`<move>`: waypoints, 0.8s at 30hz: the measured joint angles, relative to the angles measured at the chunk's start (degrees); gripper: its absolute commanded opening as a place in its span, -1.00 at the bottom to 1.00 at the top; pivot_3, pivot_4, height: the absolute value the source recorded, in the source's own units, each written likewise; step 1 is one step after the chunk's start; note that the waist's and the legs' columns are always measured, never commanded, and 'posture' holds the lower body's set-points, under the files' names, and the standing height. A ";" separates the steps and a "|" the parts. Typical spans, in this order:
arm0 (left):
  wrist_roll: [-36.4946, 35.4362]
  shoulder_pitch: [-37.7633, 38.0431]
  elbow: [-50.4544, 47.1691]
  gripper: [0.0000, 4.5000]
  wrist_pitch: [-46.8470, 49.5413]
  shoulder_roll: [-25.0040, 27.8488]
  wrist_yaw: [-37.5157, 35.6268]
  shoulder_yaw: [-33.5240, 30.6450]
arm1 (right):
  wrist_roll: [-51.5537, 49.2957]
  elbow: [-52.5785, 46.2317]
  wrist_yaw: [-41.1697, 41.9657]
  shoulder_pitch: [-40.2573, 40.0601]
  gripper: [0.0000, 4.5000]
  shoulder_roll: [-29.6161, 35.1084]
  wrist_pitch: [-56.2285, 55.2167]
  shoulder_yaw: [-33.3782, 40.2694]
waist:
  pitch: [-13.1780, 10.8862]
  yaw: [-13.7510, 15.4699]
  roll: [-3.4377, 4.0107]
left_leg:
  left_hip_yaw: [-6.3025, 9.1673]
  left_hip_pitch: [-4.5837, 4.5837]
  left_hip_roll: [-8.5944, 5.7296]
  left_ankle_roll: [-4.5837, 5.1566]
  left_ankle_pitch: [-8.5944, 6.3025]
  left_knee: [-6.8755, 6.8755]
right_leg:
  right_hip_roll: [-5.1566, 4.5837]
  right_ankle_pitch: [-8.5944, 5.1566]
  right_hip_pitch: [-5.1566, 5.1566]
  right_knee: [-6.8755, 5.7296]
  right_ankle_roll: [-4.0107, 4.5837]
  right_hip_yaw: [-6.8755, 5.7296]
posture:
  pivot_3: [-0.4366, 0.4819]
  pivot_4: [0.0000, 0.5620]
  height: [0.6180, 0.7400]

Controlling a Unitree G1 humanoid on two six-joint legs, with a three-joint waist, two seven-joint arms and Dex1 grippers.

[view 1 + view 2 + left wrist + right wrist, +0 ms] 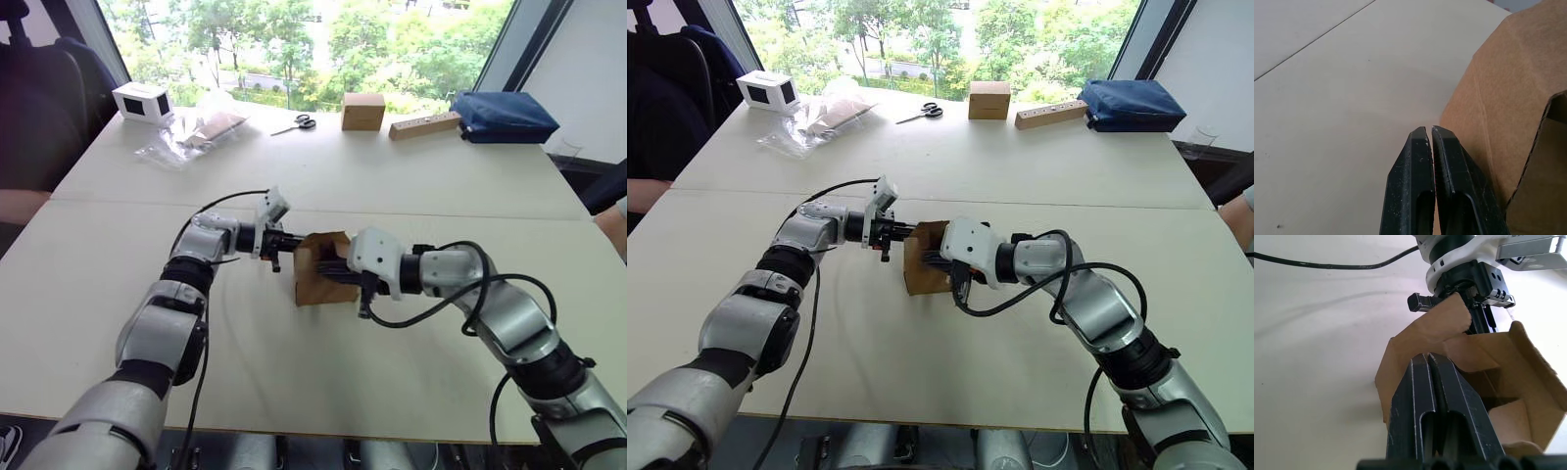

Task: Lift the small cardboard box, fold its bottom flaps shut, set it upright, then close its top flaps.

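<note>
White table [411, 186]; small cardboard box [315, 284] open, empty; left gripper [1430, 130], right gripper [1427, 357] both pressed together.

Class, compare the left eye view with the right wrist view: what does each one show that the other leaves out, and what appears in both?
Left eye view alone: the scissors, cube-shaped box, white box, blue bag and plastic wrap at the far edge of the table.

Right wrist view alone: the inside of the small cardboard box, open, with a flap curled against the left gripper, and the right gripper with fingers together.

Both: the box between the two grippers, on the table.
</note>
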State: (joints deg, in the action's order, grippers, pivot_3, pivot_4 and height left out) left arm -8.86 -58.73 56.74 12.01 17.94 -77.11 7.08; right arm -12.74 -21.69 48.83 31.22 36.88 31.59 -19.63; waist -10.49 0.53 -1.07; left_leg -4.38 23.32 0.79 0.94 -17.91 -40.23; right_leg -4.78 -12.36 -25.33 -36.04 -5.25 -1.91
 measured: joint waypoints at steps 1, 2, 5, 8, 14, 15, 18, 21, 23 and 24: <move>0.00 0.13 -0.39 -0.94 0.02 0.00 0.01 0.00 | 0.27 0.61 0.12 0.06 -1.00 -0.23 -0.10 -0.06 | 0.00 0.02 0.00 | 0.00 0.00 0.00 0.00 0.00 0.00 | 0.00 0.00 0.00 0.00 0.00 0.00 | -0.05 -0.47 1.00; -0.01 0.15 -0.70 -0.94 0.06 0.00 0.02 0.00 | 0.45 0.98 0.30 0.07 -1.00 -0.46 -0.27 -0.16 | 0.00 0.06 0.00 | 0.00 0.00 0.00 0.00 0.00 0.00 | 0.00 0.00 0.00 0.00 0.00 0.00 | -0.05 -0.47 1.00; -0.03 0.18 -1.45 -0.94 0.19 0.00 0.09 -0.01 | 0.85 1.87 0.97 0.09 -1.00 -1.29 -0.81 -0.51 | 0.00 0.04 0.00 | 0.00 0.00 0.00 0.00 0.00 0.00 | 0.00 0.00 0.00 0.00 0.00 0.00 | -0.05 -0.47 1.00; -0.11 0.95 -2.39 -0.94 0.35 0.03 0.91 -0.18 | 1.44 2.51 1.27 0.12 -1.00 -1.93 -1.13 -0.63 | 0.00 0.01 0.00 | 0.01 0.00 0.00 0.00 0.00 0.00 | 0.00 0.00 0.00 0.00 0.00 0.00 | -0.05 -0.47 1.00; -0.66 3.30 -5.06 -0.94 1.24 1.00 5.06 -2.72 | 2.34 3.68 2.12 0.51 -1.00 -2.54 -1.87 -0.70 | 0.00 -0.07 0.00 | 0.02 -0.01 0.02 -0.01 0.00 0.00 | 0.00 0.00 0.00 -0.02 0.00 0.00 | -0.05 -0.47 1.00; -1.24 4.15 -6.60 -0.94 1.65 1.83 6.13 -3.88 | 2.49 4.17 2.27 0.56 -1.00 -2.80 -2.15 -0.74 | 0.00 -0.24 0.00 | 0.04 -0.01 0.04 -0.01 0.00 0.00 | 0.00 0.00 0.00 -0.03 0.00 0.01 | -0.05 -0.47 1.00; -2.78 6.74 -12.26 -0.94 4.74 4.84 8.13 -6.45 | 2.84 5.25 2.65 0.67 -1.00 -3.13 -2.62 -0.80 | 0.00 -0.51 0.00 | 0.05 -0.01 0.06 -0.01 0.01 0.01 | 0.00 0.00 -0.01 -0.03 0.00 0.00 | -0.05 -0.47 1.00; -6.88 12.36 -24.98 -0.94 13.66 9.21 9.33 -9.67 | 3.05 5.63 3.06 0.91 -1.00 -3.55 -3.25 -0.82 | 0.00 -1.19 0.00 | 0.09 0.00 0.14 -0.05 0.03 0.01 | 0.00 0.00 0.00 -0.06 0.00 0.01 | -0.05 -0.47 1.00; -12.07 17.80 -38.10 -0.94 22.54 11.21 10.29 -11.58 | 3.05 6.13 3.30 1.02 -1.00 -3.71 -3.35 -0.75 | 0.00 -1.36 0.01 | 0.09 -0.01 0.20 -0.14 0.07 0.02 | -0.04 0.00 0.00 -0.10 0.00 0.04 | -0.05 -0.47 1.00; -13.84 19.84 -42.73 -0.94 25.62 11.61 10.99 -12.27 | 3.05 6.34 3.32 1.14 -1.00 -3.91 -3.37 -0.72 | 0.00 -1.35 0.01 | 0.09 -0.01 0.19 -0.27 0.15 0.01 | -0.06 0.00 0.01 -0.09 0.00 0.04 | -0.05 -0.47 1.00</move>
State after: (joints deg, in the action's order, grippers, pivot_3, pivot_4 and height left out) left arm -22.71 -38.90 14.00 37.63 29.55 -66.12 -5.19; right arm -9.69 -15.35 52.15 32.35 32.97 28.22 -20.36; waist -10.49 -0.82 -1.06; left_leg -4.29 23.31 0.98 0.67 -17.76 -40.21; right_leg -4.84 -12.36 -25.32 -36.13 -5.25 -1.86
